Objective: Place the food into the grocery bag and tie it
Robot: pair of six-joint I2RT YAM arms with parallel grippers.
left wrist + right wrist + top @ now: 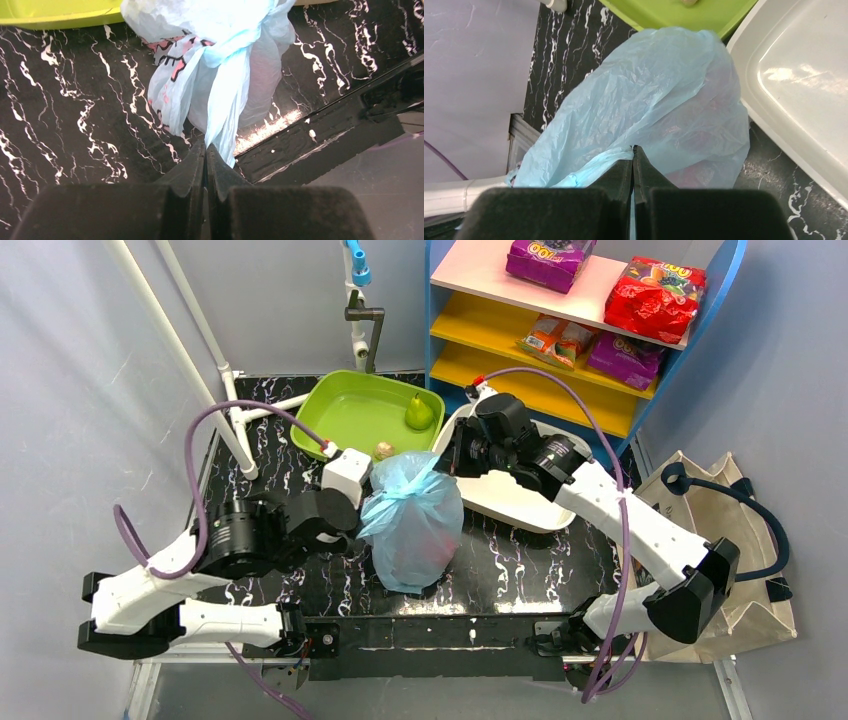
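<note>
Starting with the largest, what is seen from above?

A black marbled tabletop [500,560] is seen across the middle of the frame. A blue shelf [480,325] with yellow boards is set at the upper right, and snack packets [655,295] are laid on it. A beige canvas tote [715,510] with navy handles is seen at the right edge, off the tabletop.

And on the tabletop itself?

A white tray [520,505] is placed right of centre, partly hidden by the right arm [620,510]. A green tray [360,415] is placed above centre, beside the white one, and a green pear [420,413] is stood in its right corner. The grocery bag [415,525] is laid at the centre, just below the green tray and beside the white tray. Its neck is gathered into a knot at the top.

Is the food [699,140] to be seen?

Only dull reddish patches are made out through the thin plastic in the right wrist view, and the pieces cannot be told apart.

How are the hands held?

The left hand [205,150] is found left of the knot, its fingers pressed together. A pale-blue strip of the bag is drawn down to the tips and appears pinched there. The right hand [633,150] is found right of the knot, its fingers likewise pressed together, with a sliver of blue plastic caught in the seam between them.
</note>
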